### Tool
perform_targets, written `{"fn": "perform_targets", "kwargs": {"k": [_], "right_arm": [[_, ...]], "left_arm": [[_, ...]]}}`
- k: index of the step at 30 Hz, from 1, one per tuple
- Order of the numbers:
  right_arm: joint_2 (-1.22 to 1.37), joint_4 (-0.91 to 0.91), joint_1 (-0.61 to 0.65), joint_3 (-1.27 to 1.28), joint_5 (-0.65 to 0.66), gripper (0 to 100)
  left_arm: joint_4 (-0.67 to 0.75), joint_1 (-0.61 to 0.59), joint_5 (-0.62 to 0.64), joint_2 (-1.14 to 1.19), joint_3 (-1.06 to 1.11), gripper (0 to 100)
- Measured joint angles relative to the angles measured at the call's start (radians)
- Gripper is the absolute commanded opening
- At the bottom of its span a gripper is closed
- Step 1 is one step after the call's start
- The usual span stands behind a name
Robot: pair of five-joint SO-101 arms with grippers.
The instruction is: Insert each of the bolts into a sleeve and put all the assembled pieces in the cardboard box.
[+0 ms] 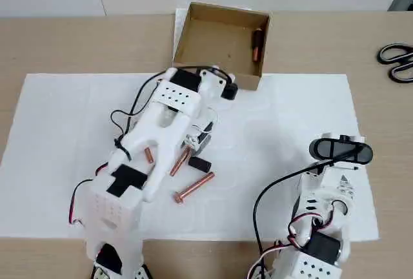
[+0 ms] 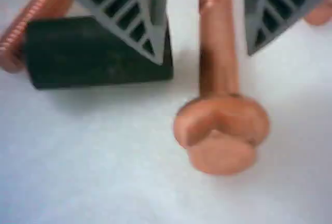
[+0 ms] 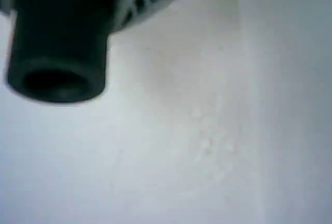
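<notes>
My left gripper (image 1: pixel 193 139) is down on the white sheet, open, its grey fingers (image 2: pixel 129 16) straddling a copper bolt (image 2: pixel 220 84) without touching its shank. Beside one finger lies a black sleeve (image 2: pixel 98 53), which also shows in the high view (image 1: pixel 199 164). Two more bolts (image 1: pixel 148 155) (image 1: pixel 193 187) lie close by on the sheet. My right gripper (image 1: pixel 340 151) hovers over the sheet's right part, shut on another black sleeve (image 3: pixel 57 42) whose hollow end faces the camera. The cardboard box (image 1: pixel 193 40) stands at the back with one assembled piece (image 1: pixel 257 45) inside.
The white sheet (image 1: pixel 290 117) covers most of the wooden table. Black scissors (image 1: pixel 397 59) lie at the far right edge. The left arm's body stretches over the sheet's left half, with cables trailing beside it.
</notes>
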State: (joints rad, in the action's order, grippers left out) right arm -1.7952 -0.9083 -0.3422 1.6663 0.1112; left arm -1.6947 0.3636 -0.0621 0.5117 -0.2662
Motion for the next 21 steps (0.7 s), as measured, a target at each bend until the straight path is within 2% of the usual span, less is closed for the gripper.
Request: {"fn": "perform_targets", "kwargs": {"k": [11, 16, 21], "right_arm": [[0.0, 0.0, 0.0, 0.0, 0.0, 0.5], [0.0, 0.0, 0.0, 0.0, 0.0, 0.5], [0.0, 0.0, 0.0, 0.0, 0.0, 0.5]], "left_arm": [[0.075, 0.0, 0.005, 0.066, 0.002, 10], [0.089, 0.003, 0.002, 0.077, 0.0, 0], [0.071, 0.008, 0.0, 0.086, -0.035, 1]]}}
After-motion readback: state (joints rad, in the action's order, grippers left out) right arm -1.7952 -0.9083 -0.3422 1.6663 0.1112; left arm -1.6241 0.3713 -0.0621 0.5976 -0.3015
